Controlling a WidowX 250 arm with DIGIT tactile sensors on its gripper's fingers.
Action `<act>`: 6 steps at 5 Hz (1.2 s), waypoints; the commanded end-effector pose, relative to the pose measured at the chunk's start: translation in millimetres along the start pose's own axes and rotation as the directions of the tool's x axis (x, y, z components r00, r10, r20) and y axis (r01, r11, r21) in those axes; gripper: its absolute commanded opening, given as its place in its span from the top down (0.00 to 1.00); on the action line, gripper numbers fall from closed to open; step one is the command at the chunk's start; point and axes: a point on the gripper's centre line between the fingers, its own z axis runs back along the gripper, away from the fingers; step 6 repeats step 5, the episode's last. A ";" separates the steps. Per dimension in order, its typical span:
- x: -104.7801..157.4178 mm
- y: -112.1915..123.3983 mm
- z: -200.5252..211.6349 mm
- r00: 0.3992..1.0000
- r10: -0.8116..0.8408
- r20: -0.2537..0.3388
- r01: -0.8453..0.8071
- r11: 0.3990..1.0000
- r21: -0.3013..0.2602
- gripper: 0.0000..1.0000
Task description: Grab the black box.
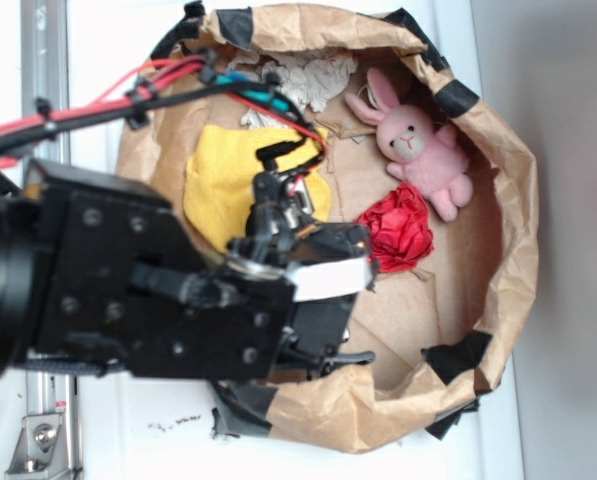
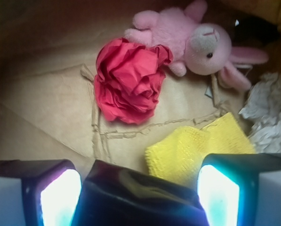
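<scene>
Two pads of the pincer (image 2: 139,193) frame the bottom of the wrist view, and the black box (image 2: 140,200) fills the gap between them: a glossy, slightly creased dark surface reaching nearly from one pad to the other. The pincer stands spread, with the box between its fingers. Whether the pads already touch the box's sides cannot be told from here.

In the exterior view the arm (image 1: 148,280) hangs over the near-left part of the paper nest (image 1: 508,270), hiding the box and the fingertips completely.

By the look of it, the step in hand is the grasp itself: the approach seems done and the box sits lined up. The next move calls for pressing the fingers together on the box, firmly enough that the slick surface does not slip, and then lifting straight up.

Further across the nest floor lie a red flower (image 2: 128,82), a pink bunny (image 2: 192,40), a yellow cloth (image 2: 196,148) and some crumpled white paper (image 2: 269,113). The cloth lies just beyond the right pad and could snag if the pincer drifts that way; the others are well apart from it.

No brand, label or readable writing shows in either view; the box's visible surface is plain.
</scene>
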 end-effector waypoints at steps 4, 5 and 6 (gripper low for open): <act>26.1 32.8 41.5 0.964 -0.266 -0.007 0.262 0.953 -0.151 1.00; 32.8 31.3 38.7 0.969 -0.246 -0.002 0.244 0.961 -0.129 1.00; 32.8 31.3 38.7 0.969 -0.246 -0.002 0.244 0.961 -0.129 1.00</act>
